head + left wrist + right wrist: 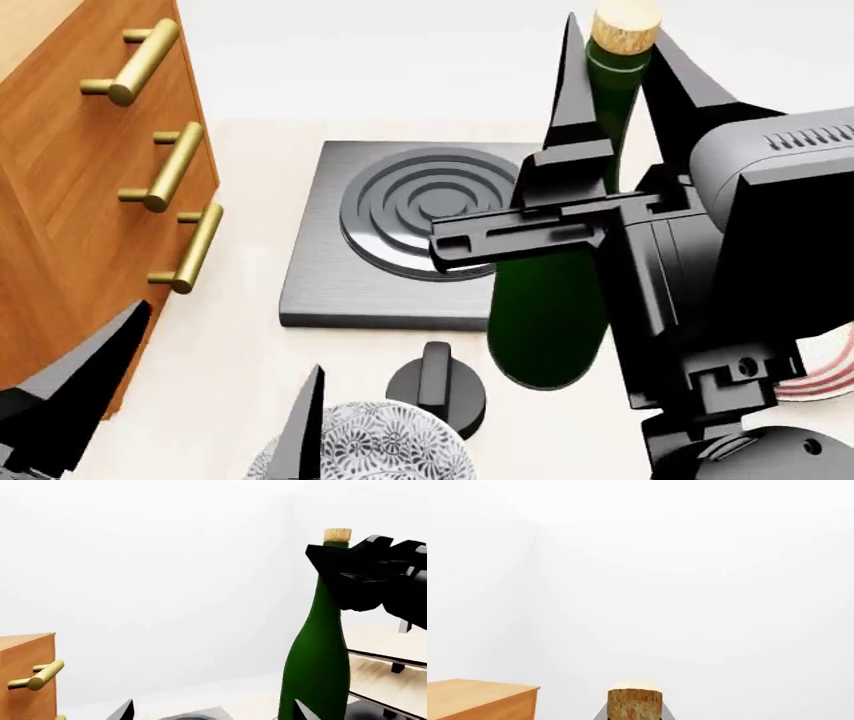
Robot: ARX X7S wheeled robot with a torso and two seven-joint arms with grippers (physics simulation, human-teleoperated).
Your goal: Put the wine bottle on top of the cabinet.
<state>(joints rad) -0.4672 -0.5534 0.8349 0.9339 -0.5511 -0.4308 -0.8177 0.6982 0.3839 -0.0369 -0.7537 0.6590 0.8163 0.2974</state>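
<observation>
The right gripper (617, 100) is clenched on the neck of the wine bottle (554, 310), which stands upright, cork up, above the worktop (240, 360). The cabinet (67, 220) stands apart at the worktop's left edge. The left gripper (200, 400) hangs spread wide, holding nothing.

R end effector (347, 562) clamps wine bottle (319, 650) at neck; cabinet (25, 675) well apart.

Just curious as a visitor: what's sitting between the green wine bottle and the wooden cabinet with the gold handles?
In the head view, a dark square burner plate with concentric rings lies between the wine bottle and the cabinet.
</observation>
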